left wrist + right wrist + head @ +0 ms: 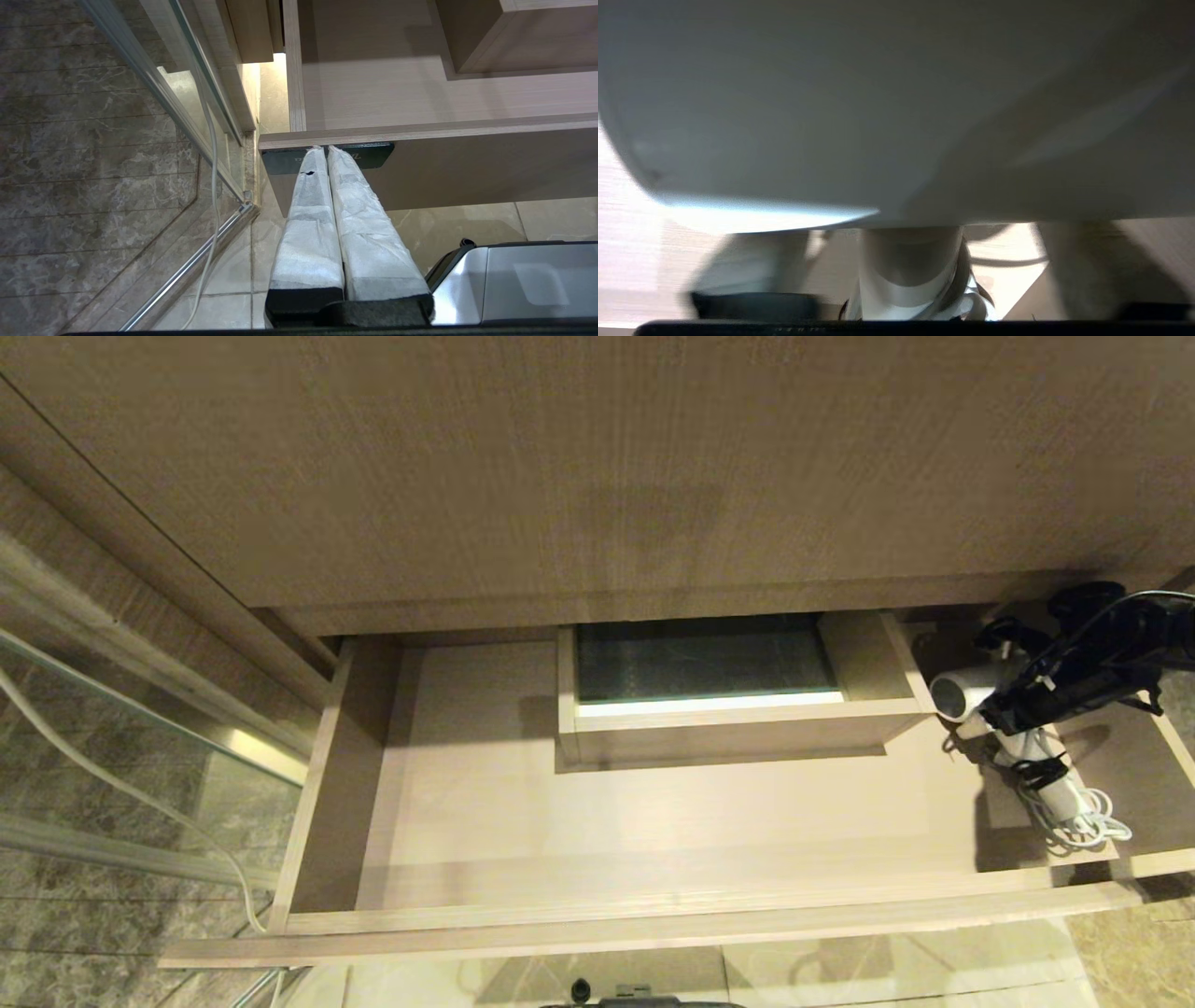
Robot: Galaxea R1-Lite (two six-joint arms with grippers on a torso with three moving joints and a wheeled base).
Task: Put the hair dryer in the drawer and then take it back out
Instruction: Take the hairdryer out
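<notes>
The drawer point(485, 821) stands pulled out; the hair dryer point(971, 695) sits at its right end, handle and coiled cord point(1088, 817) resting on the floor; the right gripper point(1013, 709) straddles the barrel, whether gripping or slack I cannot tell; the left gripper point(327, 151) hangs by the drawer front, fingers point(310, 219) pressed together

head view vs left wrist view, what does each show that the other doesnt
Only the head view shows the hair dryer at the right end of the open drawer, with the right gripper at its barrel, and the coiled cord on the drawer floor.

Only the left wrist view shows the left gripper, its padded fingers pressed together, in front of the dark label on the drawer front.

Both show the drawer interior, its boxed cut-out and the glass panel at the left.
</notes>
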